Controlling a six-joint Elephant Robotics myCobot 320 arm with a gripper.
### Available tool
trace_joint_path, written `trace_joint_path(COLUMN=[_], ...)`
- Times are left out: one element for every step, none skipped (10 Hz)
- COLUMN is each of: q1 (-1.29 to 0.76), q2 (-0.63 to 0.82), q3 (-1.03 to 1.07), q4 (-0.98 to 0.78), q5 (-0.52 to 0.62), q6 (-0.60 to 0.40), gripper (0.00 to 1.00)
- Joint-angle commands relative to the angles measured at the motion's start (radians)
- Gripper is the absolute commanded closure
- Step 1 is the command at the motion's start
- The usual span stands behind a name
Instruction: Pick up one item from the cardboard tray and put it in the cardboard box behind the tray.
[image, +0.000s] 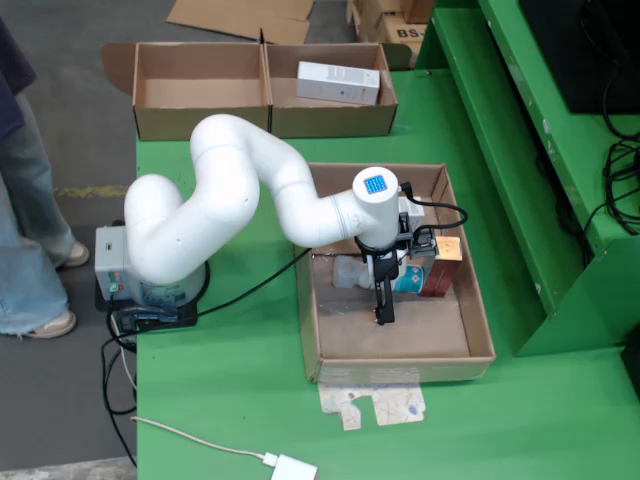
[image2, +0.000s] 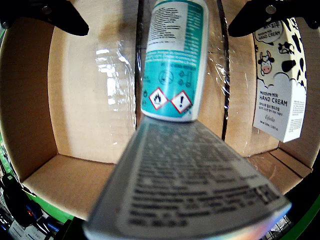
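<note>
The arm reaches down into the tray (image: 330, 350) on the green desk (image: 230, 400), its tool (image: 384, 312) spread wide, fingers (image2: 55, 15) either side of a teal can (image2: 172, 60) lying just beneath, ready to close. A hand-cream carton (image2: 280, 85) stands right of it in the wrist view; the box (image: 200, 120) waits well beyond
</note>
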Motion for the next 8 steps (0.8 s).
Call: trace_joint_path(q1=[-0.018,-0.015,-0.015,-0.007,-0.007,-0.007,-0.002,0.004], q2=[0.075,0.059,0.059,0.042,0.042,0.042,0.022,-0.002], q3=[-0.065,-0.067,-0.067,-0.068,-0.068,-0.068,-0.064,-0.051], q4=[0.058,0.06,0.06,0.067,0.067,0.067,0.078,0.085], q5=[0.007,0.011,0.011,0.012,0.012,0.012,0.013,0.011], q6=[-0.009,-0.014,-0.014,-0.014,-0.014,-0.014,-0.016,-0.015], gripper=[0.0,0.0,0.0,0.0,0.0,0.0,0.0,0.0])
